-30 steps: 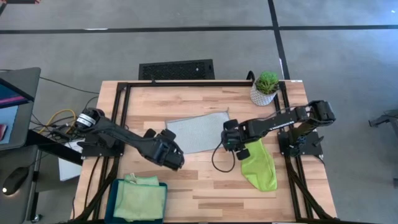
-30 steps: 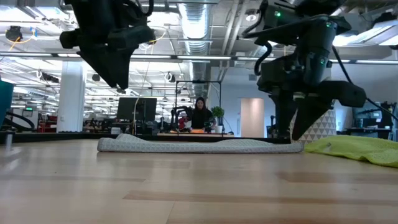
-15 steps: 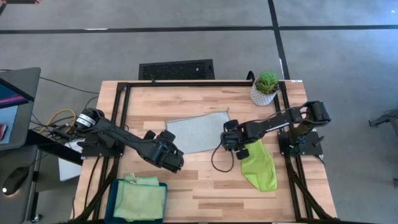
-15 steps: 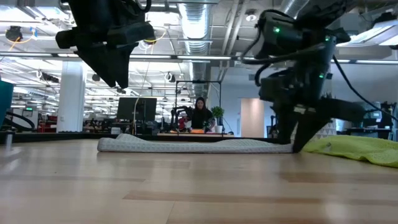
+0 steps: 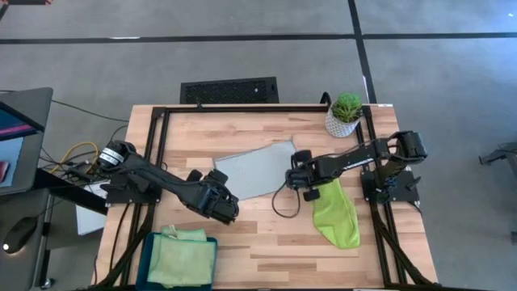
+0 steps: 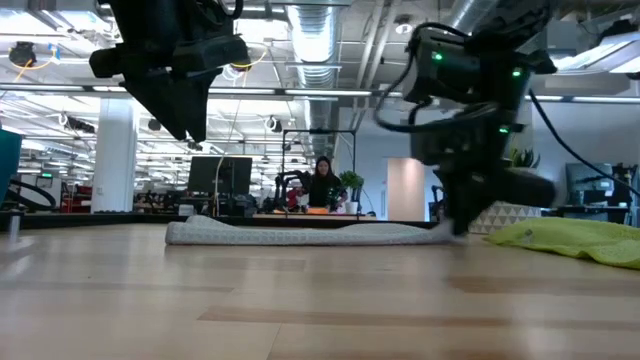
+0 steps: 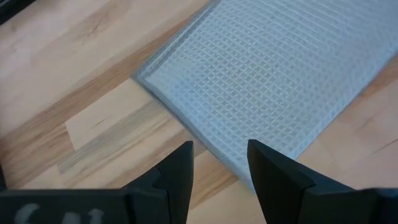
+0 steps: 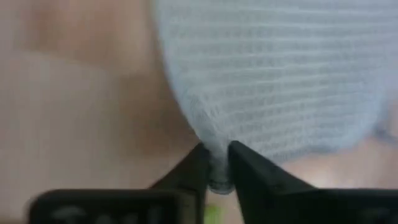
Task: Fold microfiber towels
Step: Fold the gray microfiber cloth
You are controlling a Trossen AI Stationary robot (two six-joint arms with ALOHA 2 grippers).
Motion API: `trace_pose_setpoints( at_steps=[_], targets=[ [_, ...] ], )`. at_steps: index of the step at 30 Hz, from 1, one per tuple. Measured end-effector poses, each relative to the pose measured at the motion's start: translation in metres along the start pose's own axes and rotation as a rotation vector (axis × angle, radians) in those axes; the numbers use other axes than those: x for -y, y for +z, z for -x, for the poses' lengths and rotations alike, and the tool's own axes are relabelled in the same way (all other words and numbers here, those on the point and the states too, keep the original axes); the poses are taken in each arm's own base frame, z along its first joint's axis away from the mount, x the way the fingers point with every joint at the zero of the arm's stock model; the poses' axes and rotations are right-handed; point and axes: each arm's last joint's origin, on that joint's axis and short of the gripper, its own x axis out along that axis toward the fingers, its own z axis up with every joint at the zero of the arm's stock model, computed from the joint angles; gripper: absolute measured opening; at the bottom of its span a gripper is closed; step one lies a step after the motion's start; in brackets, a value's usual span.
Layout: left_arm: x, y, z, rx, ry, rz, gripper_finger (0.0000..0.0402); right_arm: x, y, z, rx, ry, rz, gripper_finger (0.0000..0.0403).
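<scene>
At the table's left, the left gripper (image 5: 227, 204) hangs above the wood with its fingers (image 7: 179, 174) spread and nothing between them, just off the near-left corner of the grey towel (image 5: 252, 172). That corner lies directly ahead of the fingers in the left wrist view, close but not touching. Near the front-left edge sits a teal bin (image 5: 149, 263) with a green towel (image 5: 182, 257) folded in it.

Mid-table, the grey towel lies mostly flat on the wood, its right end bunched where the right gripper (image 5: 297, 176) has come down on it. In the right wrist view the gripper's fingers (image 8: 199, 165) are pressed nearly together on a fold of the grey weave, so it is pinching the towel's right edge at table level. To the right of that gripper, the lime towel (image 5: 337, 213) lies crumpled on the table, apart from the grey one; a potted plant (image 5: 345, 113) stands at the far-right corner.

The step in hand looks like taking the right edge to fold it over toward the left. To do it well, the pinch should catch only that edge, not extra layers, and lift just enough to clear the cloth before carrying it across. The left gripper could hold down or grasp the near-left corner so the towel does not slide, and the edges should be lined up before letting go.
</scene>
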Motion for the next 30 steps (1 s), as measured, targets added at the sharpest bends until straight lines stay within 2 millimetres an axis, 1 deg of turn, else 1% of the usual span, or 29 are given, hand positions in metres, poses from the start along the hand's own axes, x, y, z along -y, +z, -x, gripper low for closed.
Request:
trace_pose_setpoints(
  at_steps=[3, 4, 8, 10, 12, 15, 21, 26, 29, 30],
  targets=[
    [0.0, 0.0, 0.0, 0.0, 0.0, -0.001, 0.0144, 0.004, 0.004, 0.002, 0.011, -0.06, -0.006, 0.0022],
    [0.0, 0.0, 0.0, 0.0, 0.0, -0.001, 0.0144, 0.006, 0.005, 0.003, 0.013, -0.07, 0.005, 0.0014],
    [0.0, 0.0, 0.0, -0.002, -0.001, -0.009, 0.0144, 0.017, 0.018, 0.009, 0.077, -0.12, 0.018, 0.0019],
    [0.0, 0.0, 0.0, -0.002, 0.0, -0.009, 0.0144, 0.021, 0.025, 0.014, 0.121, -0.136, 0.05, 0.0013],
    [0.0, 0.0, 0.0, -0.002, -0.001, -0.009, 0.0144, 0.024, 0.034, 0.019, 0.185, -0.157, 0.091, 0.0007],
    [0.0, 0.0, 0.0, -0.002, -0.001, -0.009, 0.0144, 0.029, 0.044, 0.024, 0.269, -0.185, 0.144, 0.001],
    [0.0, 0.0, 0.0, -0.009, -0.002, -0.01, 0.0144, 0.038, 0.062, 0.033, 0.486, -0.182, 0.145, 0.0005],
    [0.0, 0.0, 0.0, -0.009, -0.002, -0.01, 0.0144, 0.049, 0.068, 0.036, 0.591, -0.196, 0.101, 0.0008],
    [0.0, 0.0, 0.0, -0.009, -0.002, -0.009, 0.0144, 0.053, 0.076, 0.028, 0.649, -0.221, 0.095, 0.0006],
    [0.0, 0.0, 0.0, -0.009, -0.002, -0.009, 0.0144, 0.052, 0.076, 0.023, 0.637, -0.22, 0.112, 0.0005]
  ],
)
